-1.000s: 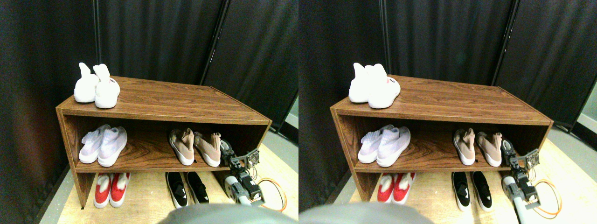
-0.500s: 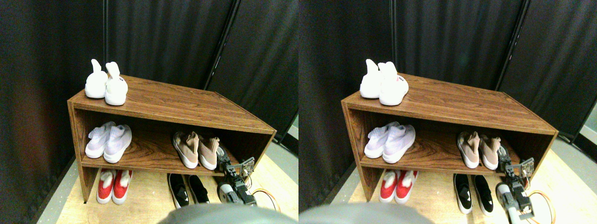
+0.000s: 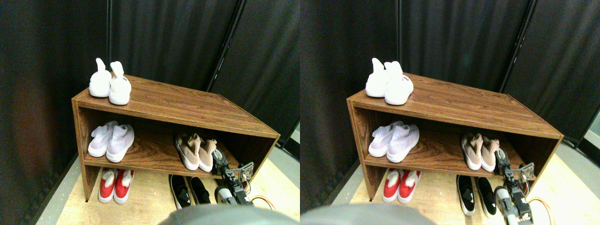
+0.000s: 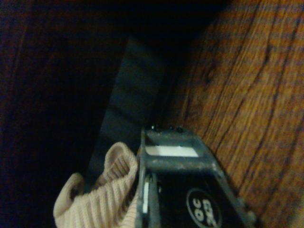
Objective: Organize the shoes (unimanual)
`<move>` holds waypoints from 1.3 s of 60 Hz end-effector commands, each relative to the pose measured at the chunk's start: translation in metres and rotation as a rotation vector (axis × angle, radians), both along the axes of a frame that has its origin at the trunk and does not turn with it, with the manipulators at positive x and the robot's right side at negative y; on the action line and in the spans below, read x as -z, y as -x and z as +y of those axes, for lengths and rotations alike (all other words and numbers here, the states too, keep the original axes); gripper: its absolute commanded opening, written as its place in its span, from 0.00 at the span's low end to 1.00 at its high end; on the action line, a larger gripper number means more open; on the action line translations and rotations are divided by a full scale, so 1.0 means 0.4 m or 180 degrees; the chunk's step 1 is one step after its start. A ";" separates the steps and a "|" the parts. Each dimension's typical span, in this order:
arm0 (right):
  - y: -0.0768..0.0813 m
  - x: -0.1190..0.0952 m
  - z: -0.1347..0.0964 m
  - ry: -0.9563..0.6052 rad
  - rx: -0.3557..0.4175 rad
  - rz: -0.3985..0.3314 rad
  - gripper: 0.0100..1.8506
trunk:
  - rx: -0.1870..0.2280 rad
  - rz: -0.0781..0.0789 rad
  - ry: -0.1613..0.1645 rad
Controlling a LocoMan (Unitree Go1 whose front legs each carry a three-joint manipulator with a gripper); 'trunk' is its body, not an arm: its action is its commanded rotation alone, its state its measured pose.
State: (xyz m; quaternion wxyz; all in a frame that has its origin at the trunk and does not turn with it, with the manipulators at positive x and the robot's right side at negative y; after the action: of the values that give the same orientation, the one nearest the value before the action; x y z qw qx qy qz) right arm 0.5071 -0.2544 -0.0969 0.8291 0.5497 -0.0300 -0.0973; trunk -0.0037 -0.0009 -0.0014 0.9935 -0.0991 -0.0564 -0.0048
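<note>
The right gripper (image 3: pixel 218 158) is reaching in onto the middle shelf (image 3: pixel 150 157) of the wooden shoe rack (image 3: pixel 187 110), its tip sitting right against the outer side of the right tan shoe (image 3: pixel 207 155). In the wrist view the ribbed collar (image 4: pixel 102 194) of that shoe is lying directly beside the dark jaw frame, touching it or nearly so; whether the fingers are apart, together or pinching the collar cannot be told, as the gap between them is not showing. Beyond the jaw, the wood grain of the shelf and a dark back corner are filling the rest of that view.

The 2 tan shoes are standing side by side on the right part of the middle shelf, the left tan shoe (image 3: pixel 187 150) just on the far side of the right one from the fingers, the 2 touching or almost touching. Further away on the same shelf, a pale lilac pair (image 3: pixel 111 141) is sitting. A white pair (image 3: pixel 110 84) is standing on the top board, well apart from the gripper. Below the fingers, on the floor, a black pair (image 3: pixel 189 190) is lying, with a red pair (image 3: pixel 115 184) further along.
</note>
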 end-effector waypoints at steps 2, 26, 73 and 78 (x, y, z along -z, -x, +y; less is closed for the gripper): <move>0.003 0.028 0.014 0.0025 -0.0115 0.0234 0.03 | -0.0054 0.0072 0.0014; -0.008 -0.006 -0.071 0.0606 0.0178 0.0184 0.03 | 0.0042 0.0027 -0.0088; 0.286 -0.154 -0.093 0.0740 -0.0707 -0.0730 0.03 | 0.0220 0.0114 -0.0215; 0.312 -0.144 -0.092 0.0668 -0.0749 -0.0720 0.03 | 0.0232 0.0156 -0.0232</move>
State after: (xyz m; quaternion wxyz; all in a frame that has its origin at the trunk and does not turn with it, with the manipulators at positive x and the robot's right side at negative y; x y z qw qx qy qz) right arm 0.4168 -0.2995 -0.0490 0.8850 0.4602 -0.0595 0.0375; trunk -0.0028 -0.0072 -0.0060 0.9969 -0.0524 -0.0410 -0.0425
